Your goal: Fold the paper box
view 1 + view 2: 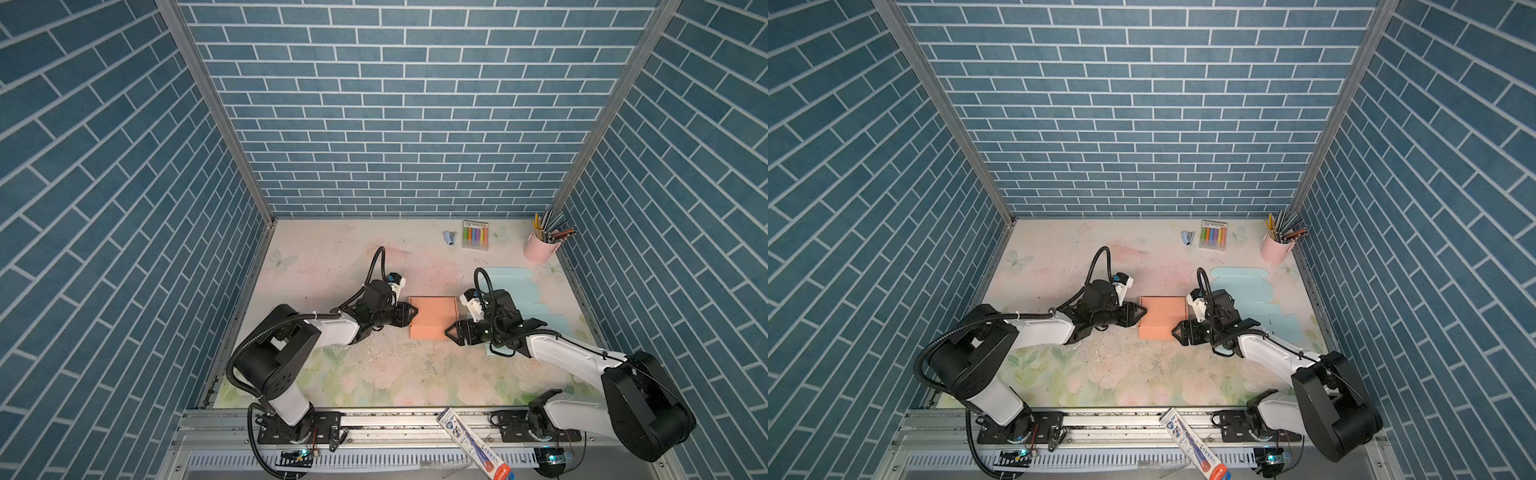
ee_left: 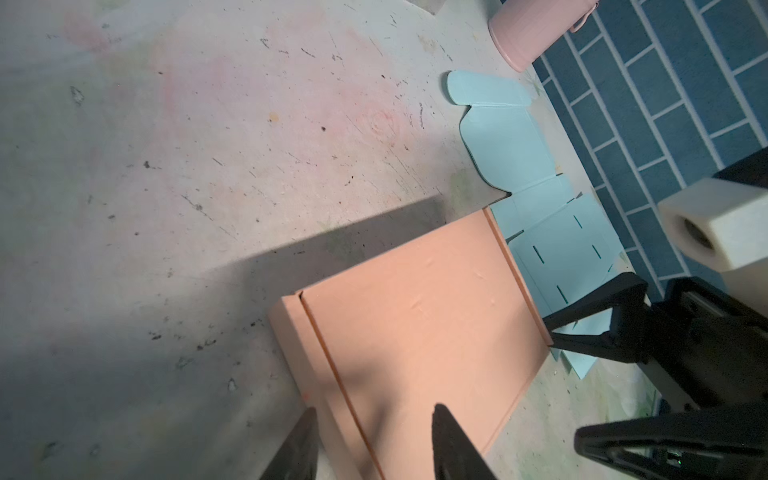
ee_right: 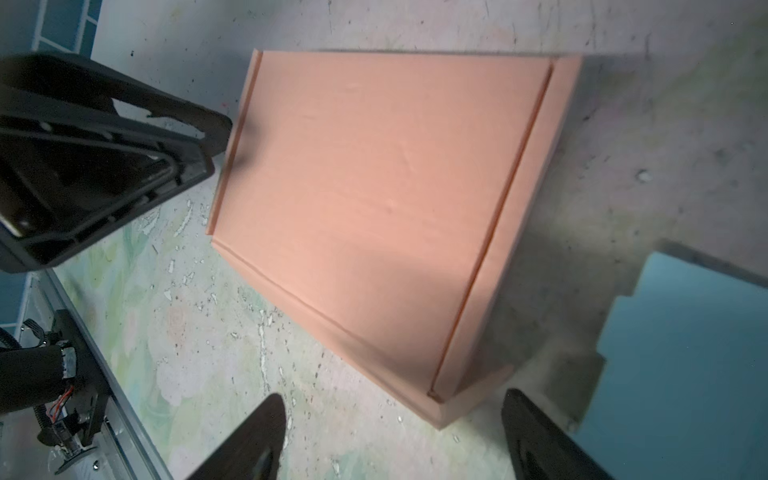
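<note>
- An orange box, folded closed, lies flat on the flowered surface between the two tools.
- The left tool sits at the side of the box nearest it. Its jaws are partly apart, the tips over that edge strip, clamping nothing.
- The right tool is at the opposite side, by the box corner nearest the robot. Its jaws are spread wide and hold nothing.
- A flat blue cardboard sheet lies under and behind the right tool.
- A pink cup of pencils stands well beyond the right tool, in the far corner.
</note>
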`<state>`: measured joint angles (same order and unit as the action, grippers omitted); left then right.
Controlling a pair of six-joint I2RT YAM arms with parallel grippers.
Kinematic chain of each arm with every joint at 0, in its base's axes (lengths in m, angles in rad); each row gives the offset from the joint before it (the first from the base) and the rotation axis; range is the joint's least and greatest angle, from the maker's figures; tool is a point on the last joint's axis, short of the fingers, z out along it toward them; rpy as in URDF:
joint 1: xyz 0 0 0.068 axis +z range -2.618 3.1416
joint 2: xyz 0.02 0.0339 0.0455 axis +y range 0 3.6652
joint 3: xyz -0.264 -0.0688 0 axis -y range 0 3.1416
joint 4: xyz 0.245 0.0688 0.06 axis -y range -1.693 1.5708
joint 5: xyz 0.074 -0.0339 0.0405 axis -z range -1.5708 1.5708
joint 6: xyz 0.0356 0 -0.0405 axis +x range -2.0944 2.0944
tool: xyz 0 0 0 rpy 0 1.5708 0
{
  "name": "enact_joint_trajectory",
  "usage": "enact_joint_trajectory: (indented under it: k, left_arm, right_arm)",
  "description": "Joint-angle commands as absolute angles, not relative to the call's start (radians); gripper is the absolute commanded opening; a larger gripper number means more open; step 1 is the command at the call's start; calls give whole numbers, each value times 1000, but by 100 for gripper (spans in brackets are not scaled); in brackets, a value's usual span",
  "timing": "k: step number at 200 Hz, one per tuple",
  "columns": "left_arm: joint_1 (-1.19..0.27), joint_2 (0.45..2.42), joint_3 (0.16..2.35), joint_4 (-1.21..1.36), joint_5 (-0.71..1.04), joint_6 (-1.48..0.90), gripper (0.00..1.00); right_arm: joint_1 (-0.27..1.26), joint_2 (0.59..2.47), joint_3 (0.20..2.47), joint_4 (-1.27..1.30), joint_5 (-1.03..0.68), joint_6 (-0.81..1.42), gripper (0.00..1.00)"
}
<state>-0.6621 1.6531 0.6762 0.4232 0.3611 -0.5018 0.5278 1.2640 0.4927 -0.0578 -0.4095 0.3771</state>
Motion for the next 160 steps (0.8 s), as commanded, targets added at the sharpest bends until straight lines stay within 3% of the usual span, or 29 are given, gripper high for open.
enact_joint_trajectory:
  k: [1, 108, 160]
  left_arm:
    - [-682, 1656, 659, 449, 358, -522, 45]
    - [-752, 1663, 615, 518, 331, -580, 45]
    - [-782, 1631, 601, 518, 323, -592, 45]
  right_arm:
    - [551, 1279, 490, -30, -423, 413, 83]
    - [601, 1249, 482, -28, -385, 461, 76]
    - [609, 1196, 466, -59, -369, 476, 82]
